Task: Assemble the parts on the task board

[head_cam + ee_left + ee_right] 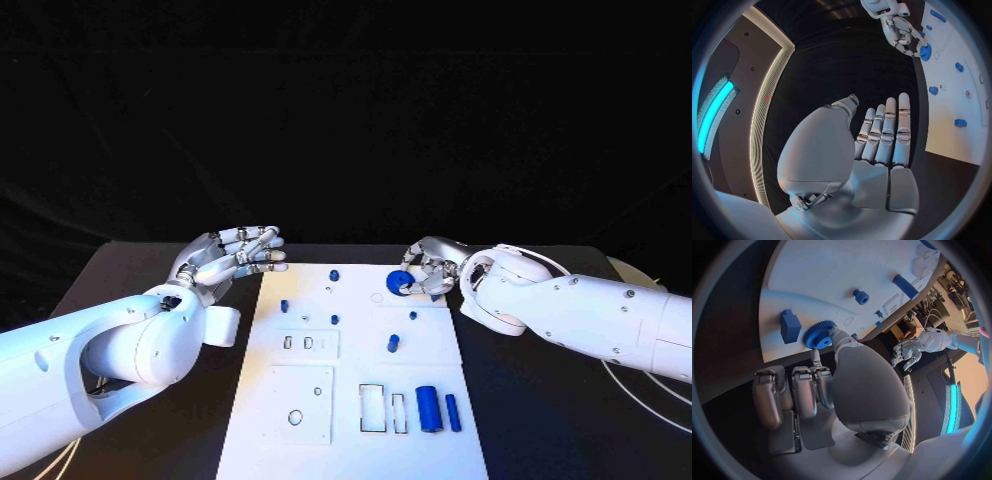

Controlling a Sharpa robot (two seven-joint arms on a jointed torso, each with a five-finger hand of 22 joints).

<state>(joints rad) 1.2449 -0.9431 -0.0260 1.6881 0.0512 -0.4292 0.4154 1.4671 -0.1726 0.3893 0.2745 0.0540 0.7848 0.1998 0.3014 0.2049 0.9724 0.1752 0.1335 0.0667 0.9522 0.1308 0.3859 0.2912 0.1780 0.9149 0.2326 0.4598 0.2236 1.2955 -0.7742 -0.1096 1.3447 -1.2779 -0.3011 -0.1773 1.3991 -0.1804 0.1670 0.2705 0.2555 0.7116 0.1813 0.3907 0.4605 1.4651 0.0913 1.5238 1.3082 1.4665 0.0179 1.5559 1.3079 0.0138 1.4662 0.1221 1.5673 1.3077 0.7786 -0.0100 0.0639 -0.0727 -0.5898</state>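
The white task board [361, 420] lies in the middle of the black table. My right hand [437, 268] pinches a blue gear [400, 282] just over the board's far right part; in the right wrist view the gear [819, 335] sits at the thumb tip of my right hand [829, 385], next to a blue block [790, 325]. My left hand [231, 255] is held up beside the board's far left corner, fingers straight and holding nothing, as the left wrist view shows my left hand [879, 135]. That view also catches the gear [925, 51].
Small blue pegs [335, 273] stand on the board's far half, and two blue cylinders [428, 405] lie by rectangular slots near its front. White cables [635, 275] lie at the table's right edge. Bare black table flanks the board.
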